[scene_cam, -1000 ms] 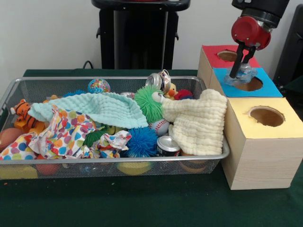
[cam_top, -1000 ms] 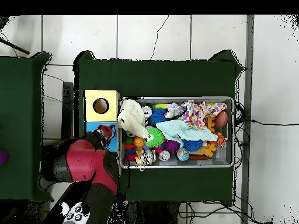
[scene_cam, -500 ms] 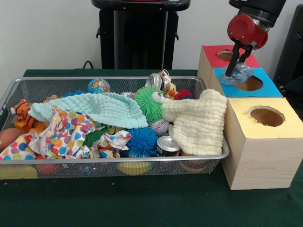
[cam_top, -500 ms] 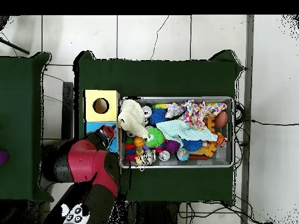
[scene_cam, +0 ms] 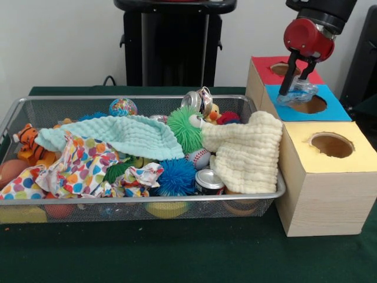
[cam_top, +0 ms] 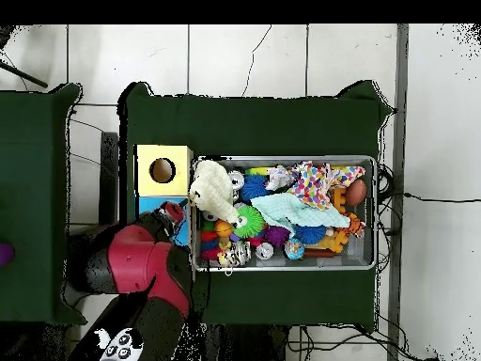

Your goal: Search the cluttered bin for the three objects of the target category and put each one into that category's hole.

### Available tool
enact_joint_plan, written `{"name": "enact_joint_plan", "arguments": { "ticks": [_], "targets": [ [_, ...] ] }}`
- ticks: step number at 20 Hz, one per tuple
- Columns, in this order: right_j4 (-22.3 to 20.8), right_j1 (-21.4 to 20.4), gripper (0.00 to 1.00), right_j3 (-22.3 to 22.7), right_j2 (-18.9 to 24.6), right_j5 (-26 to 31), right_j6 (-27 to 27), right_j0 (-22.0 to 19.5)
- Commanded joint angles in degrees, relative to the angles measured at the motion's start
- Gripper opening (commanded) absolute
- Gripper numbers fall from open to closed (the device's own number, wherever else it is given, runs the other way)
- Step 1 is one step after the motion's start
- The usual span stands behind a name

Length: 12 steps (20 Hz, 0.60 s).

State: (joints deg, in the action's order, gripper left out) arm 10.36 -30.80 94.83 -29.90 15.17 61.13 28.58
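Note:
My gripper [scene_cam: 296, 84] hangs over the blue-topped box [scene_cam: 330, 109], just left of its round hole [scene_cam: 310, 104]. It is shut on a crumpled clear plastic bottle [scene_cam: 298, 92], which rests at the hole's left rim. The red-topped box [scene_cam: 262, 66] stands behind it and the yellow-topped box [scene_cam: 347, 154] in front. The wire bin [scene_cam: 141, 99] to the left holds a crushed can [scene_cam: 197, 100], an upright can [scene_cam: 209, 180], a green furry toy [scene_cam: 185, 127] and cloths. In the overhead view the red arm [cam_top: 141, 268] covers the gripper and most of the blue box.
A cream cloth [scene_cam: 247, 150] drapes over the bin's right edge against the boxes. A mint cloth [scene_cam: 115, 134], a polka-dot cloth [scene_cam: 82, 162], a tiger toy [scene_cam: 28, 141], a blue spiky ball [scene_cam: 177, 175] and a baseball [scene_cam: 199, 158] fill the bin. A black stand [scene_cam: 171, 41] rises behind.
The gripper and the clear bottle stayed almost still over the blue box. The bin's contents have not moved.

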Motion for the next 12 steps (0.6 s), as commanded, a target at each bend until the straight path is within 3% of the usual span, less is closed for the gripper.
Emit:
{"name": "enact_joint_plan", "arguments": {
  "ticks": [1,7,12],
  "targets": [
    [2.7,3.0,1.00,0.1,1.9,2.7,17.8,0.0],
    [2.5,2.5,1.00,-0.4,2.4,3.3,17.0,-0.4],
    [2.6,0.5,1.00,-1.2,1.4,7.2,16.6,0.0]
  ]
}}
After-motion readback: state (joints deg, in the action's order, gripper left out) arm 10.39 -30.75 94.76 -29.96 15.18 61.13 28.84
